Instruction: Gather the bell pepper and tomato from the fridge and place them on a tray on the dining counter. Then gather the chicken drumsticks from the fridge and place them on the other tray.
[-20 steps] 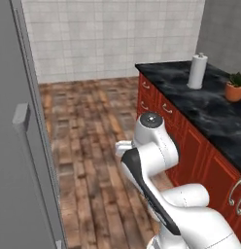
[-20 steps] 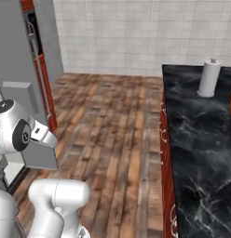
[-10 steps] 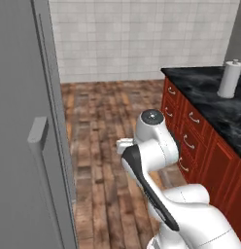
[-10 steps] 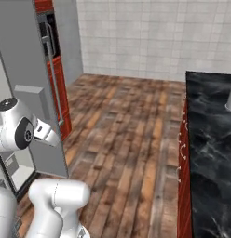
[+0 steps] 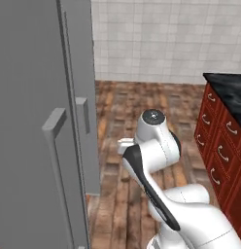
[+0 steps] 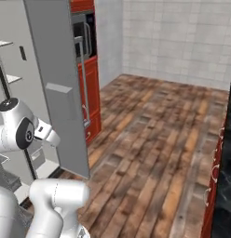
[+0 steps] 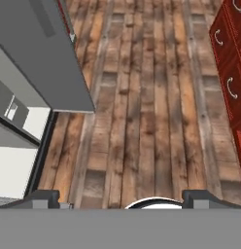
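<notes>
- Grey steel fridge [image 5: 40, 121] takes up the whole left of the left base view, its door edge-on with a blocky bar handle; red drawer cabinets [image 5: 222, 151] sit at the right edge under a black marble top.
- Right base view: the tall grey fridge door [image 6: 59, 83] stands open in the upper left, pale inner shelves [image 6: 8, 60] behind it, brown plank floor [image 6: 150, 139] to the right.
- Hand view: the two-finger gripper [image 7: 121, 198] has its tips spread wide at the bottom, empty, over the floor; the fridge door's lower corner is at upper left.

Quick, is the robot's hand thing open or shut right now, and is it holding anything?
End effector: open, its two dark tips spread wide over the brown wooden plank floor, holding nothing.
</notes>
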